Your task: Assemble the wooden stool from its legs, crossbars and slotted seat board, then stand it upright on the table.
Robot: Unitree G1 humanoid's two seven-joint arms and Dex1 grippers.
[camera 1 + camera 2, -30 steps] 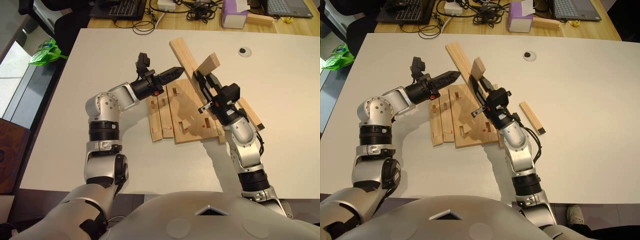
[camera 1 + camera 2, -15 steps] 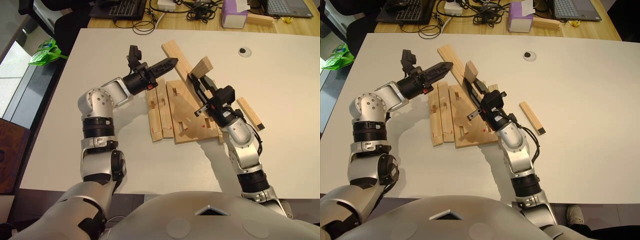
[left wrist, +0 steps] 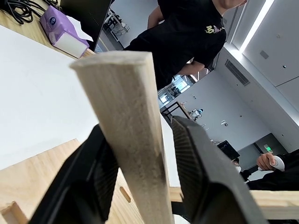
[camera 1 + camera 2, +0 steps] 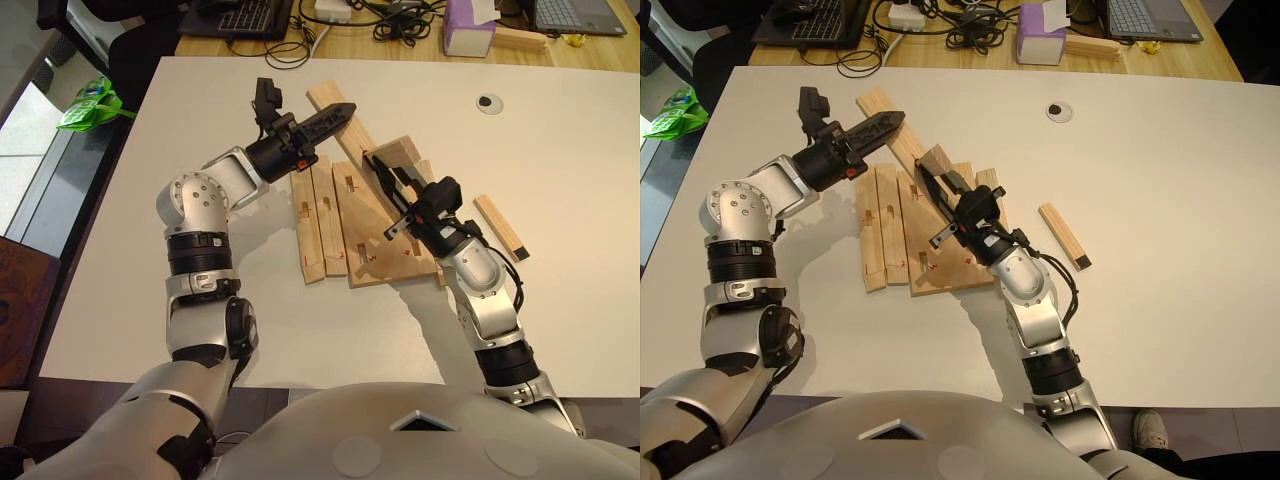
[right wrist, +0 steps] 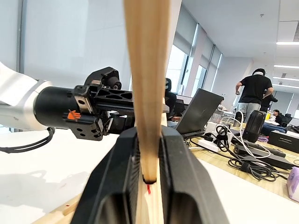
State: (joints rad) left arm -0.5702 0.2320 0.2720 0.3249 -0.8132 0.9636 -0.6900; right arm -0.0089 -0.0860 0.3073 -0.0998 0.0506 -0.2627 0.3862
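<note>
Leg (image 4: 350,140): pinched in the left gripper (image 4: 338,112), tilted.
Crossbar (image 4: 397,152): pinched in the right gripper (image 4: 382,168) — if misaligned, it may jam.
Board (image 4: 365,225): loose — a shove could slide it.

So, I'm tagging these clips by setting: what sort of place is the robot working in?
Most likely an open-plan office or lab. Behind the white table sits a desk with a laptop, a keyboard and tangled cables, and the right wrist view shows tall windows.
</note>
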